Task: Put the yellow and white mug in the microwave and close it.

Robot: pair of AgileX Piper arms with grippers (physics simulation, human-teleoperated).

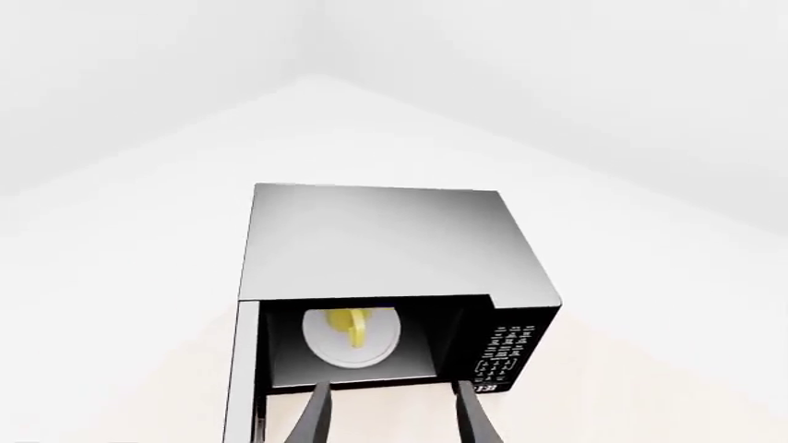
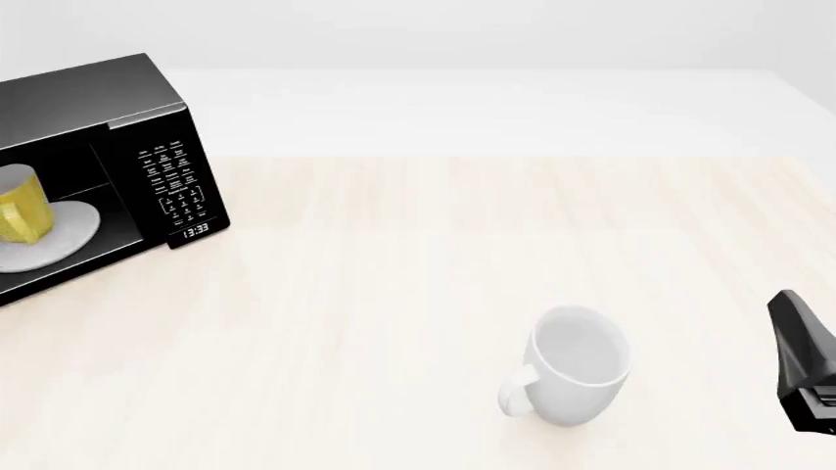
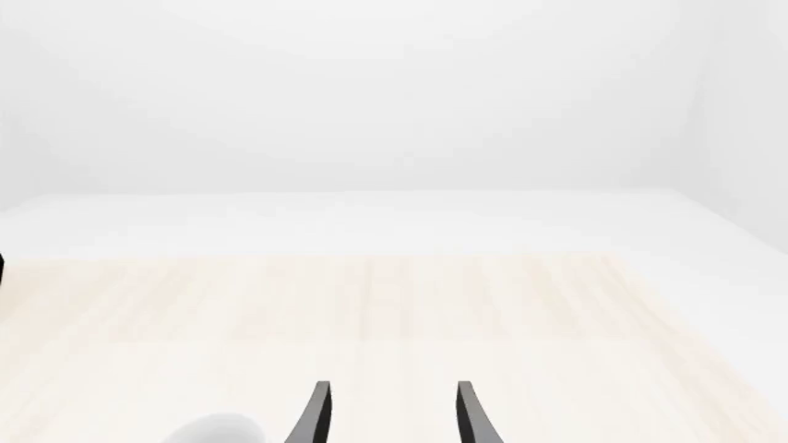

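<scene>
The black microwave (image 2: 117,98) stands at the table's far left with its door (image 1: 243,369) swung open. The yellow and white mug (image 2: 20,208) stands upright inside on the white turntable plate (image 2: 72,233). It also shows in the left wrist view (image 1: 352,328), with the plate (image 1: 382,349) under it. My left gripper (image 1: 394,420) is open and empty, above and in front of the microwave's opening, apart from the mug. It is out of the front view. My right gripper (image 3: 391,415) is open and empty over the table. The right arm (image 2: 808,364) is at the right edge.
A larger all-white mug (image 2: 578,364) stands upright on the table's front middle right, handle toward the left. Its rim shows in the right wrist view (image 3: 216,430), beside my right gripper's fingers. The keypad (image 2: 176,186) is on the microwave's right side.
</scene>
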